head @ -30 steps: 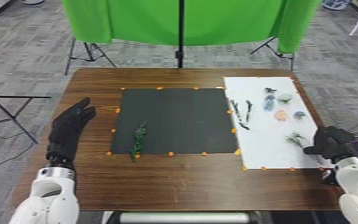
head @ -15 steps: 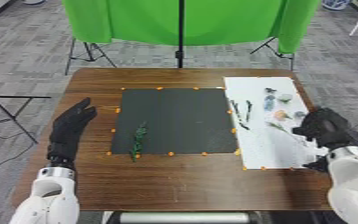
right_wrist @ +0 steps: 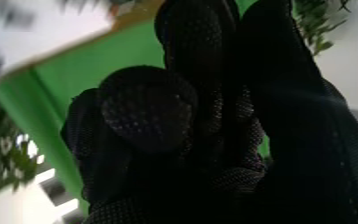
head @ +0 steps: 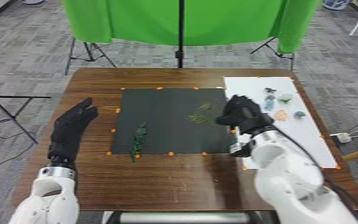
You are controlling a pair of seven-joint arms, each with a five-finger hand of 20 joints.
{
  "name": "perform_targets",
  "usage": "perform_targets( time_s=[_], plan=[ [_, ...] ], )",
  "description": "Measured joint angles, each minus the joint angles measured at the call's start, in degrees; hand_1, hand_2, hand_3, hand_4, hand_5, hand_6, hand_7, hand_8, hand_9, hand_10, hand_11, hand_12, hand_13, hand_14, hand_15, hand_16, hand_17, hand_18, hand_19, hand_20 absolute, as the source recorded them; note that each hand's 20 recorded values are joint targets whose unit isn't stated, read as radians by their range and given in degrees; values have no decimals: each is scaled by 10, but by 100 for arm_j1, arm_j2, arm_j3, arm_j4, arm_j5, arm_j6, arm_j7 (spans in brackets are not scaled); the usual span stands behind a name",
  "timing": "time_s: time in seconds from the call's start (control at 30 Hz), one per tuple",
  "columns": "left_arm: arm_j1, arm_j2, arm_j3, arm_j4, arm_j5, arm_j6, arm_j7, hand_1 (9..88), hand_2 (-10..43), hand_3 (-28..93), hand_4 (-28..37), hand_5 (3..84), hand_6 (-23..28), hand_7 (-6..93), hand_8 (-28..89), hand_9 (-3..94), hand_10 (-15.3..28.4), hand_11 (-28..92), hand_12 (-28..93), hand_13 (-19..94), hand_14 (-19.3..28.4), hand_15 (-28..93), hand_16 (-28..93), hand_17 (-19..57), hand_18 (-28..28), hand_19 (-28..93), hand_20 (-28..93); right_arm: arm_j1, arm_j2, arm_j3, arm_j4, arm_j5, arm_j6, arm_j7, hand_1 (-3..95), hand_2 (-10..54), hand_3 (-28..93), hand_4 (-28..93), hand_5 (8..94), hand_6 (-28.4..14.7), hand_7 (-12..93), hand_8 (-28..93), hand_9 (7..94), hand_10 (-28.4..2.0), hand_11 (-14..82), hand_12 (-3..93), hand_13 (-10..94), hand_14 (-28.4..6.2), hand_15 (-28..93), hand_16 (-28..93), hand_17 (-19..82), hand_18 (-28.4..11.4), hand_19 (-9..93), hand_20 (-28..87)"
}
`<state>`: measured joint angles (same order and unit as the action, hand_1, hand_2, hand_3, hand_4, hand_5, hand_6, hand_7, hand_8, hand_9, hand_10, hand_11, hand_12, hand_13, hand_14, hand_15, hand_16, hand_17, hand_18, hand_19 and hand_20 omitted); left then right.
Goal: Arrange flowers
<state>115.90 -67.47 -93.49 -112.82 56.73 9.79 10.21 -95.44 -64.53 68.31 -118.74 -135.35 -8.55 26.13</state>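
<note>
Okay so there's a dark green leafy sprig (head: pixel 140 140) lying nearly straight up and down on the left part of the black sheet (head: pixel 171 112), its lower tip poking past the near edge onto the counter (head: pixel 184 182). A thin, wispy sprig (head: pixel 201 114) is over the same sheet, held in the right hand (head: pixel 239 114). Then the white sheet (head: pixel 246 82) has a small dark bloom (head: pixel 270 90), a blue one (head: pixel 270 103), a pale green one (head: pixel 286 98), a peachy one (head: pixel 280 115) and a grey-blue one (head: pixel 300 115), all pretty close together.

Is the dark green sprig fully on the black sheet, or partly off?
Partly off: the dark green sprig runs past the near edge of the black sheet.
</note>
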Motion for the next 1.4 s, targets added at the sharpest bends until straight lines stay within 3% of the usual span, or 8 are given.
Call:
perform_targets(
  time_s=[0.33,0.47,0.73,1.0,1.27,1.37,1.4],
  plan=[
    [-4,45,-1,-4,10,-8,-66,288,-83,632,-146,450,44,114,-53,439,137,165,118,324,168,105,41,31,124,47,180,415,-1300,-822,1071,-292,-302,55,599,-95,461,-138,869,8,241,138,929,-96,344,241,937,-13,558,282,656,-102,932,486],
    [-3,52,1,-5,11,-14,-78,287,-83,633,-146,450,44,112,-53,438,138,164,119,324,168,102,43,31,124,46,179,558,-1512,-923,1228,-228,-343,153,595,-95,464,-136,867,7,243,136,929,-96,344,241,937,-11,559,277,658,-99,932,485],
    [-17,55,16,-5,12,-70,-103,283,-85,633,-145,447,43,110,-52,436,137,161,119,323,170,98,45,29,126,47,179,692,-1711,-982,1400,-235,-344,108,568,-95,357,-76,853,3,252,128,916,-100,348,236,937,-12,547,281,651,-97,932,479],
    [-19,54,14,-3,22,-123,-108,281,-88,633,-145,446,43,108,-51,434,137,158,120,322,170,95,48,27,127,48,179,623,-1752,-933,1467,-389,-341,-75,463,-95,497,-155,849,4,253,71,911,-103,351,233,937,-16,539,285,648,-100,932,474],
    [-22,51,14,-1,32,-175,-117,282,-88,633,-145,444,43,106,-49,432,136,156,122,321,169,91,50,27,127,47,178,578,-1773,-876,1459,-382,-340,-171,379,-95,567,-157,850,8,277,-95,910,-106,351,231,937,-20,536,289,645,-105,932,474],
    [-22,51,14,-1,33,-183,-119,281,-88,633,-144,444,43,105,-50,431,136,155,122,321,170,90,51,26,127,48,178,535,-1725,-849,1307,-345,-340,-208,350,-34,574,-134,855,6,269,-99,914,-108,348,231,937,-25,537,290,642,-111,932,480],
    [-22,51,14,-1,33,-183,-120,281,-88,632,-145,444,43,105,-50,431,136,155,122,321,170,90,51,26,127,48,178,523,-1695,-843,1231,-330,-340,-213,338,20,586,-118,855,4,241,-103,915,-110,345,233,937,-28,537,291,641,-114,932,483]
  ],
)
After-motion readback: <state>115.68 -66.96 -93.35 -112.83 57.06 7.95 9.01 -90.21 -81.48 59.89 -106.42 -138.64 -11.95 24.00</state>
